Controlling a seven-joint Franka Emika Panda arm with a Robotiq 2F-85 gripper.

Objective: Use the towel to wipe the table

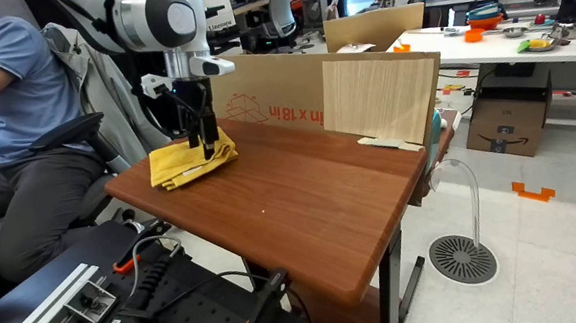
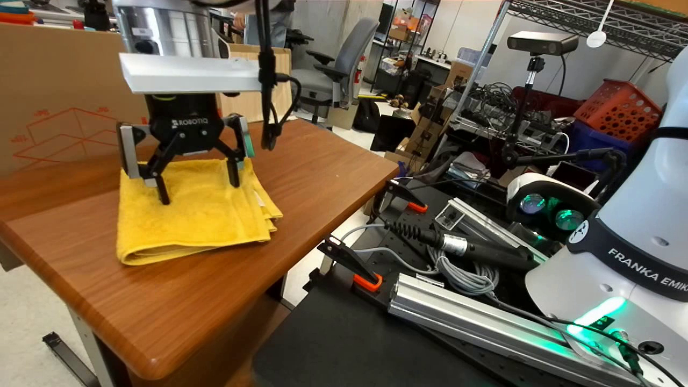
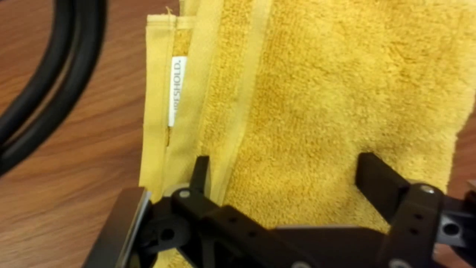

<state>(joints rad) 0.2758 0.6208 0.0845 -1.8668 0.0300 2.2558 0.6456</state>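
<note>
Towel (image 2: pixel 201 217) lies on table (image 1: pixel 295 201), near upright cardboard (image 1: pixel 278 87).

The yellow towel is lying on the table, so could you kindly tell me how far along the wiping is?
Done: the gripper is in place over the folded towel. In hand: apparently the wiping; the jaws stand apart, with their tips at the towel. Left: the rest of the wiping; a small pale speck shows on the table.
</note>
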